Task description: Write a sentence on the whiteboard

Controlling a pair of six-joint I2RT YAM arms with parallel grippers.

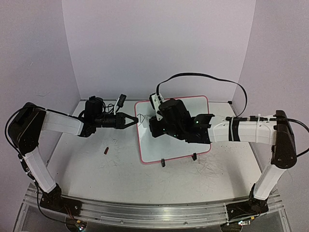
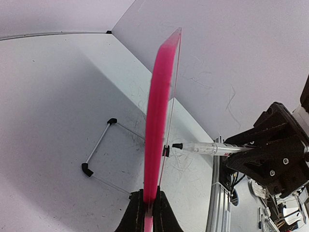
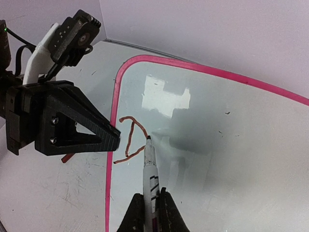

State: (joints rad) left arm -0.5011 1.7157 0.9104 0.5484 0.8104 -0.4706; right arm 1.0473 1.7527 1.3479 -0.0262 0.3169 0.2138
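The whiteboard (image 1: 154, 147), glossy white with a pink-red frame, stands tilted on the table. My left gripper (image 1: 135, 121) is shut on its left edge; the left wrist view shows the jaws pinching the pink edge (image 2: 157, 121). My right gripper (image 3: 150, 200) is shut on a white marker (image 3: 150, 169), whose tip touches the board (image 3: 231, 145) near its top left corner. The sentence (image 3: 129, 137) is only a first letter-like stroke, shaped like a D and reddish-brown here. The marker also shows in the left wrist view (image 2: 207, 148). In the top view the stroke shows just left of my right gripper (image 1: 157, 126).
A small red cap-like piece (image 1: 106, 150) lies on the table left of the board. Black clip feet (image 1: 163, 163) sit at the board's near edge. A wire stand (image 2: 99, 142) props the board from behind. A black cable (image 1: 203, 76) arches over the back.
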